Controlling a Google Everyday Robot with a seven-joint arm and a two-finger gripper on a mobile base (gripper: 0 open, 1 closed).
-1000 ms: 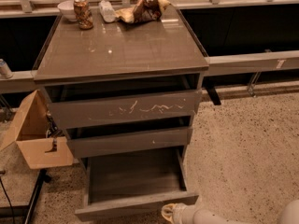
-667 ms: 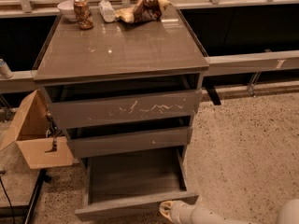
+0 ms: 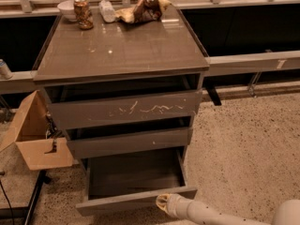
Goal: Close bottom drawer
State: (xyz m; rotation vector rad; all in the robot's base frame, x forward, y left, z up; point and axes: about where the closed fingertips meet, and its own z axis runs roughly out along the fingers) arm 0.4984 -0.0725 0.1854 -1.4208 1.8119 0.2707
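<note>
The bottom drawer (image 3: 136, 199) of a grey-brown cabinet is pulled far out, its plain shallow front low in the view and its empty inside showing. Above it sit the mid-height plain front (image 3: 129, 142) and the tall front with white scratches (image 3: 124, 109), both nearly shut. My gripper (image 3: 162, 203) comes in from the bottom right on a white arm. Its yellowish tip rests against the bottom drawer's front panel, right of centre.
The cabinet top (image 3: 122, 46) holds a can (image 3: 83, 13), a white bowl (image 3: 67, 8), a bottle (image 3: 107, 11) and a crumpled bag (image 3: 143, 8) at its back edge. An open cardboard box (image 3: 35, 135) stands at the cabinet's left. Speckled floor (image 3: 243, 144) lies to the right.
My gripper has crept slightly left and up along the drawer front. The bottom drawer looks slightly less far out than before.
</note>
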